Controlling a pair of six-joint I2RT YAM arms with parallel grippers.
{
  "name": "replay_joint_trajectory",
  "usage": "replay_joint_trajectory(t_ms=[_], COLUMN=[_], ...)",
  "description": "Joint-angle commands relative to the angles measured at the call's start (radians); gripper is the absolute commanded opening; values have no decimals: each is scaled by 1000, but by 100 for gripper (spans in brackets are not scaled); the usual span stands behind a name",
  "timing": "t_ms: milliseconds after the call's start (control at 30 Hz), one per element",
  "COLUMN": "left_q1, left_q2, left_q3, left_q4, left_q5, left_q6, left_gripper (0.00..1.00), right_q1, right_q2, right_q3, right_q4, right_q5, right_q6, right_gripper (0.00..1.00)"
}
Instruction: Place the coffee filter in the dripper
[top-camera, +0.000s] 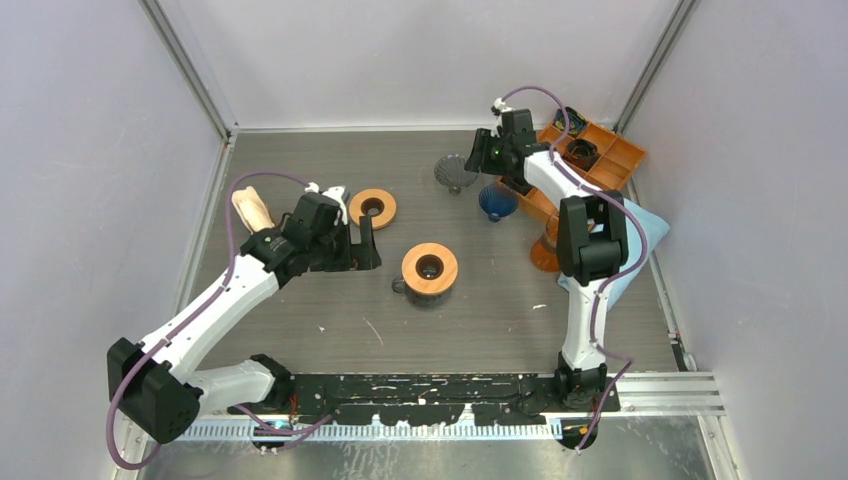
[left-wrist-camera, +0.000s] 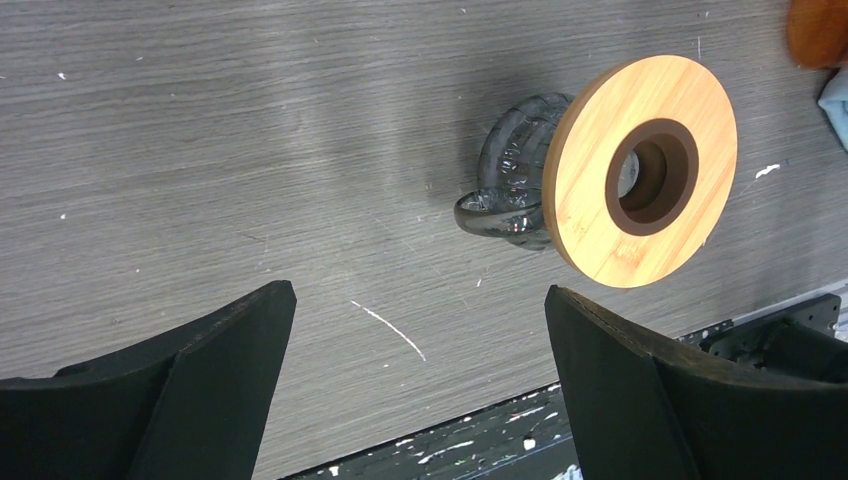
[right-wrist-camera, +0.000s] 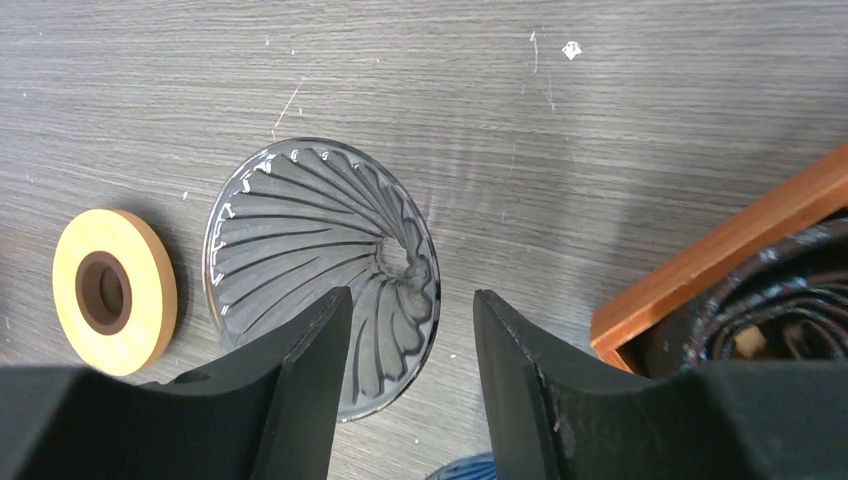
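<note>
A beige stack of coffee filters (top-camera: 252, 210) lies at the far left of the table, behind my left arm. A glass dripper with a wooden ring (top-camera: 430, 270) stands mid-table and also shows in the left wrist view (left-wrist-camera: 640, 170). My left gripper (top-camera: 362, 250) is open and empty just left of it, above bare table (left-wrist-camera: 420, 293). A clear ribbed glass dripper (top-camera: 455, 172) stands upright at the back. My right gripper (top-camera: 478, 160) is half open, closing and empty beside it, its fingers over the dripper's rim.
A second wooden ring sits left of centre, also in the right wrist view (right-wrist-camera: 115, 290). A blue dripper (top-camera: 497, 200), an orange dripper (top-camera: 545, 255), an orange tray (top-camera: 610, 150) and a blue cloth (top-camera: 645, 235) crowd the right side.
</note>
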Motion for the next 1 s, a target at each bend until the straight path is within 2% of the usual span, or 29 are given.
replay_joint_trajectory(t_ms=[0,267,433,600,967], left_q1=[9,11,17,24,26], left_q2=[-7,-16,-22,-36,-75], left_q3=[1,-8,-10,-20,-22], left_q4=[58,57,57,73,88], left_q5=[36,38,46,58,54], left_q6=[-28,-32,-35,-52,-113], left_gripper=[99,99,99,99,99], right_q1=[-2,-2,-4,-5,7], right_q2=[36,100,97,58,-124], right_q3=[76,132,140,129,10], right_q4=[49,49,50,48,43], right_q5=[-50,-61,-88,-130,-192], right_q6=[33,59,84,107,148], right_gripper=[51,33,13,1,1])
